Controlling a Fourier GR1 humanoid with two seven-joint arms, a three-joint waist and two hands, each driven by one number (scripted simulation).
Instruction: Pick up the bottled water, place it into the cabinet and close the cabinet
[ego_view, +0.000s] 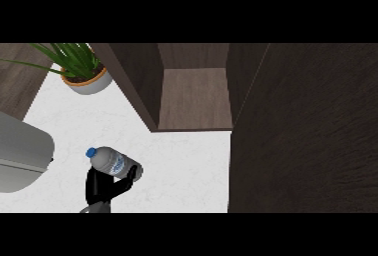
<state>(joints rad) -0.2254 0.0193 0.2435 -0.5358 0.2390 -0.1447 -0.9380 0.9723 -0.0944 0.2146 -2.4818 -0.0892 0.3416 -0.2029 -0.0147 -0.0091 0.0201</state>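
From the head view, looking steeply down, one black hand (100, 187) comes in from the lower edge at the left of the picture, so it reads as the robot's left hand, and its fingers (131, 175) are curled round the bottled water (112, 161). The bottle is clear with a blue cap and a blue-and-white label; it is tilted, cap toward the upper left, and sits in the hand over the pale worktop (184, 165). Up and to the right of it stands the dark wooden cabinet (196, 95), its inside shelf showing, its door (303, 140) open and filling the right side of the picture. A potted plant (81, 70) sits on the worktop just left of the cabinet. A grey rounded object (18, 160) lies at the left edge.
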